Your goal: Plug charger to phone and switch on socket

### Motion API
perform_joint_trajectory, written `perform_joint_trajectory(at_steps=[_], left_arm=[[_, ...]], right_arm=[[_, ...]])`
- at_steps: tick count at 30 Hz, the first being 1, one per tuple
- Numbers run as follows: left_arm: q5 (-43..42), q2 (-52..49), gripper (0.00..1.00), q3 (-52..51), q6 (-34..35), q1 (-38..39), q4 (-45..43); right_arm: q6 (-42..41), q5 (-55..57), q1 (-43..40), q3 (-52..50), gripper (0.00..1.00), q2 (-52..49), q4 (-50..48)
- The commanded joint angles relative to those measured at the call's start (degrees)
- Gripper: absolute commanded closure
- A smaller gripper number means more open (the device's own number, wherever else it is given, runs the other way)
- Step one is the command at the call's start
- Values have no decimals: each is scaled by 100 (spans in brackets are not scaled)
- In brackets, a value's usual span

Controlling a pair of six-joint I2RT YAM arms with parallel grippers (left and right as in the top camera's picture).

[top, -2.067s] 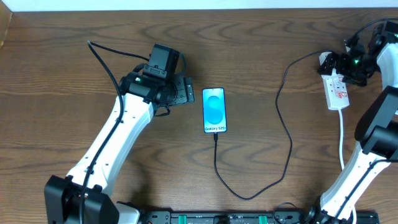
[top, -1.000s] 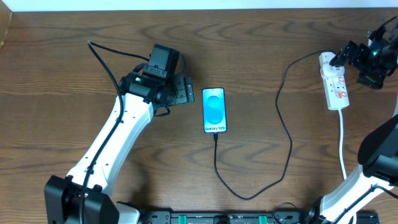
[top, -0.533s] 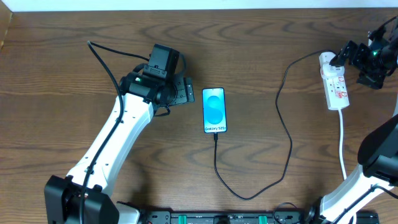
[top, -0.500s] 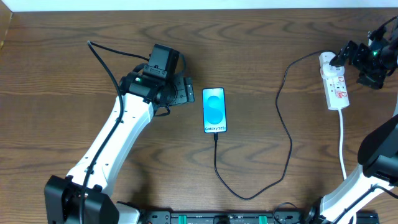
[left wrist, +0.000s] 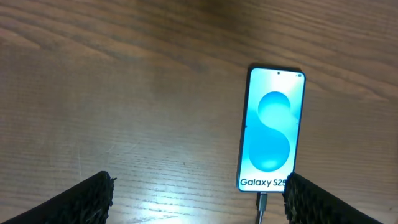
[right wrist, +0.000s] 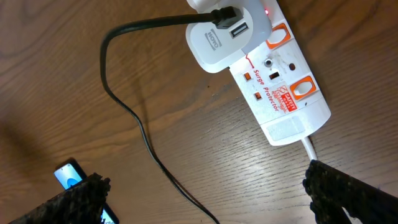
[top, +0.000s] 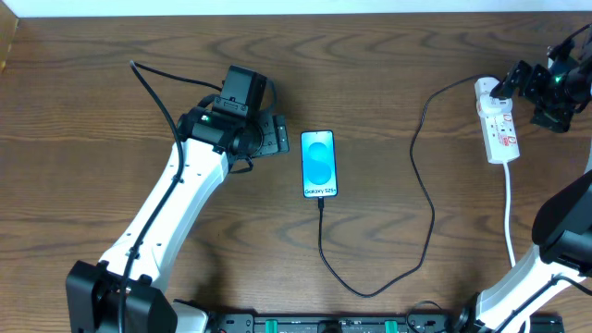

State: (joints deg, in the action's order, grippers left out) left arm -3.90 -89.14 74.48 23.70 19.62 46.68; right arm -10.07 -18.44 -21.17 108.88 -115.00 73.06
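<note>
The phone (top: 319, 165) lies face up mid-table, its blue screen lit, also seen in the left wrist view (left wrist: 272, 138). The charger's thin black cable (top: 432, 217) runs from the phone's bottom edge, where its tip (left wrist: 262, 202) sits in the port, in a loop to the white plug (right wrist: 221, 37) seated in the socket (top: 497, 125). A small red light (right wrist: 266, 11) glows on the socket (right wrist: 280, 93) beside the plug. My left gripper (top: 275, 135) stands open just left of the phone, holding nothing (left wrist: 199, 202). My right gripper (top: 529, 97) hovers open beside the socket's right, empty (right wrist: 208, 199).
The socket's white cord (top: 509, 213) trails toward the table's front right, near the right arm's base. A thicker black robot cable (top: 153, 92) arcs behind the left arm. A black rail (top: 324, 324) lines the front edge.
The right gripper has drawn back to the right, off the socket's top end. Over the last second nothing has moved.
</note>
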Motion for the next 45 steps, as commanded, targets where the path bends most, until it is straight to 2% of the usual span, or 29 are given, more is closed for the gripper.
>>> perform_joint_trajectory(at_steps=[1,7,11,16,23,29,36,40,45], left_arm=[[98,98,13,44,-76,7,96],[96,212,13,44,-76,7,94],[422,476,13,-17,-101,7,103],[938,1091,12,-627,-101,7,-570],[1110,2194,12,-2085,-136,7,-2225],[1132,3265,13,-3648,-704,4,-4391],[1386,4369,13,-5386,-868,-72,-6933],[1377,4999,13,-6081,-866,-302,-7576],[1322,5748,13,-6531,-863,-595,-7613]], right_arm=[[-61,-31,26,83,1,85,2],[-61,-28,26,83,1,85,0],[-61,-31,26,83,1,85,0],[-61,-28,26,83,1,85,2],[-61,-28,26,83,1,85,2],[-61,-28,26,83,1,85,2],[-61,-28,26,83,1,85,2],[-61,-31,26,83,1,85,0],[-61,-31,26,83,1,85,0]])
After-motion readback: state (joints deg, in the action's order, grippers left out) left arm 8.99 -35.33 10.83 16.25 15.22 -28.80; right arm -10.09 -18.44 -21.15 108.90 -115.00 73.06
